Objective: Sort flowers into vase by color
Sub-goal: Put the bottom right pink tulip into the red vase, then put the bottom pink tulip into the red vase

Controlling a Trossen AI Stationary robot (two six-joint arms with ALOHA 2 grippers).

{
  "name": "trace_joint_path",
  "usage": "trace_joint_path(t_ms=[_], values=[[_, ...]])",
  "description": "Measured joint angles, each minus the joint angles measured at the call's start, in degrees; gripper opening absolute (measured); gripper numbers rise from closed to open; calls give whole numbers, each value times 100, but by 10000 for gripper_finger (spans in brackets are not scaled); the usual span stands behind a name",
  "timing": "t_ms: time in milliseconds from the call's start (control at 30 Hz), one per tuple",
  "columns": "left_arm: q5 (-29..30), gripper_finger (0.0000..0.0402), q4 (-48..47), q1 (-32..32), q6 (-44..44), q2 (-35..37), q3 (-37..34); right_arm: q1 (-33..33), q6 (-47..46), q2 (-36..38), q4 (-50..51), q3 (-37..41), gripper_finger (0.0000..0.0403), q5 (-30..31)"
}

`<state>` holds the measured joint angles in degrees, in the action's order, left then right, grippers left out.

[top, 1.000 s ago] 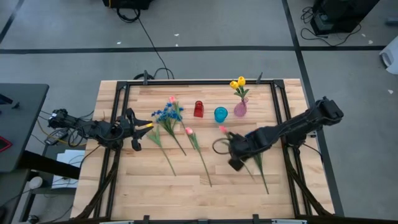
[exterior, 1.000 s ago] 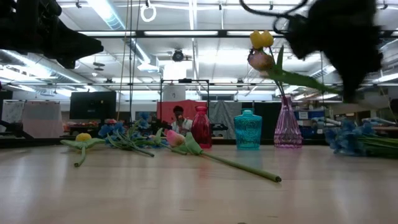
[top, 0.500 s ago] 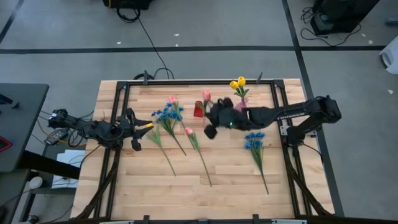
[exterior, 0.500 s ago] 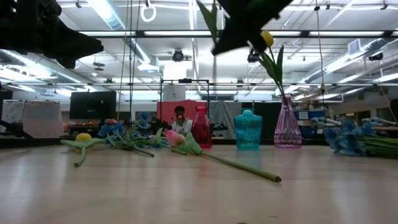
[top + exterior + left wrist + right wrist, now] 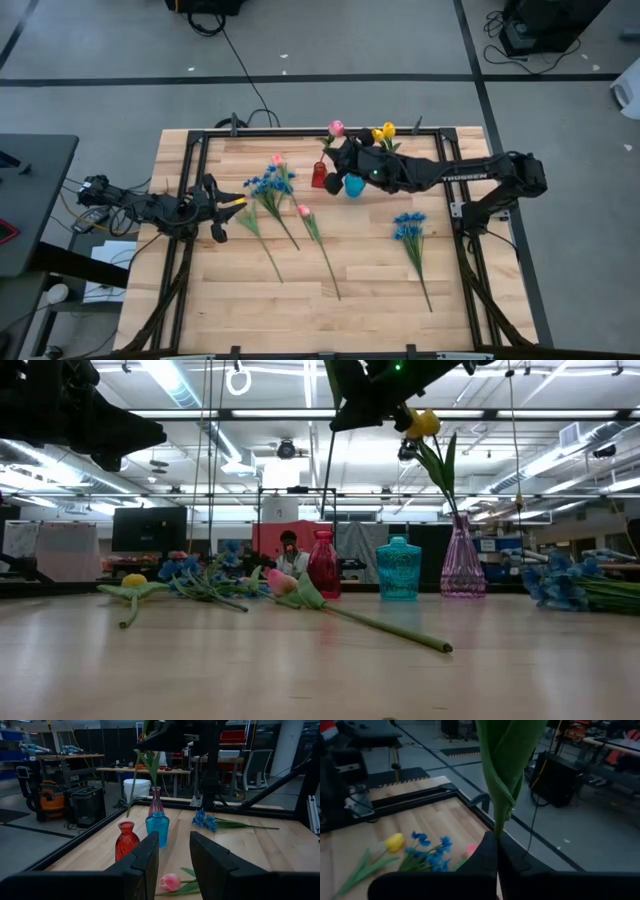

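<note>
Wooden table (image 5: 360, 280), three vases (image 5: 320, 176), loose flowers (image 5: 268, 195), perhaps five, blue spray (image 5: 408, 228)

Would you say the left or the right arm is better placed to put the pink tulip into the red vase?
Right: the right gripper holds the pink tulip above the red vase; the left gripper waits at the table's left edge.

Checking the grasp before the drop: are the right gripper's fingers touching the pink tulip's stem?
Touching. In the right wrist view the right gripper has its fingers closed together on the pink tulip, no gap visible.
</note>
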<state>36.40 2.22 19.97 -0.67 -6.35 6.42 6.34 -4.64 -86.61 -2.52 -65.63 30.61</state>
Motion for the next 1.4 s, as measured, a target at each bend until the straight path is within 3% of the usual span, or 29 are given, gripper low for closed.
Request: trace_joint_path(t_ms=[567,1033,1200,1400], values=[[0,115,-50,2,-4,0,0,358,-265,-715,1,9,11,-580],[1,115,-29,1,3,0,0,449,-957,-699,1239,-216,148,-955],[0,115,-2,2,22,0,0,553,-1252,-699,2302,-787,168,-1285],[0,115,-96,1,26,0,0,17,-1886,-695,3128,-1119,172,-1159]])
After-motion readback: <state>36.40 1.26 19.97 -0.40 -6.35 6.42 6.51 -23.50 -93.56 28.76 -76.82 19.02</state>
